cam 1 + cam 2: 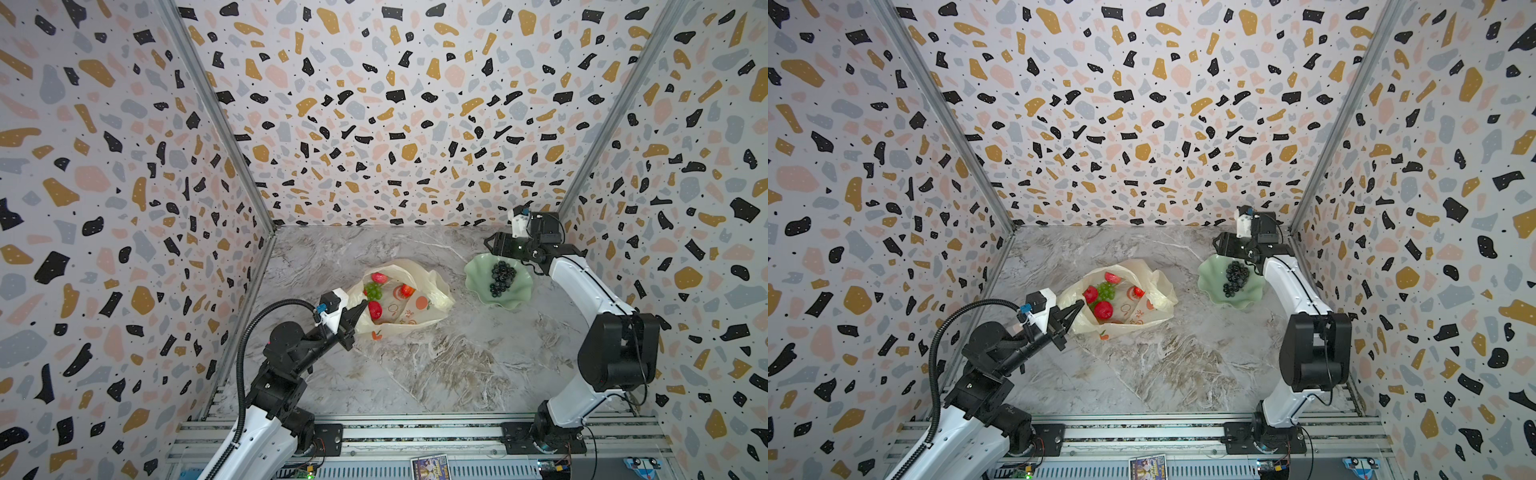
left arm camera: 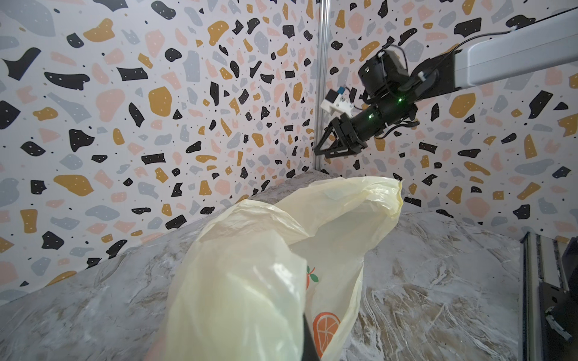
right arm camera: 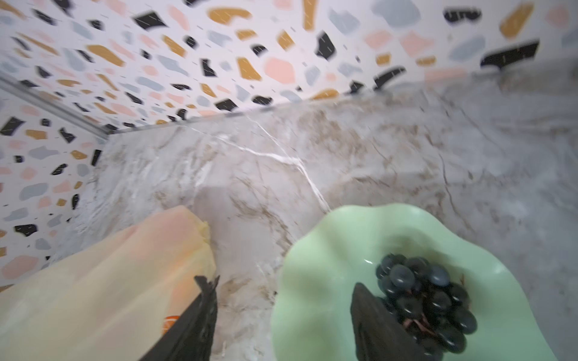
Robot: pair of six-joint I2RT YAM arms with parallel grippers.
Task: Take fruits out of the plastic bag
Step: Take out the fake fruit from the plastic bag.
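Pinches the floppy plastic bag [image 1: 415,316] at its rim, left gripper [image 1: 358,312] clamped. Holds right gripper [image 1: 490,245] empty, jaws apart, away from the bag, over a green dish [image 1: 478,274] of dark grapes [image 1: 502,277]. Inside the bag: light, glossy, likely slippery apples [image 1: 375,309] and green grapes [image 1: 372,291]; best gripped across the middle.

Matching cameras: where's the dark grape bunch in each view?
Both top views: dark grape bunch in green dish, right of plastic bag.
Left wrist: absent.
Right wrist: bunch in the dish.
Shared landmark: the bag, in all four.
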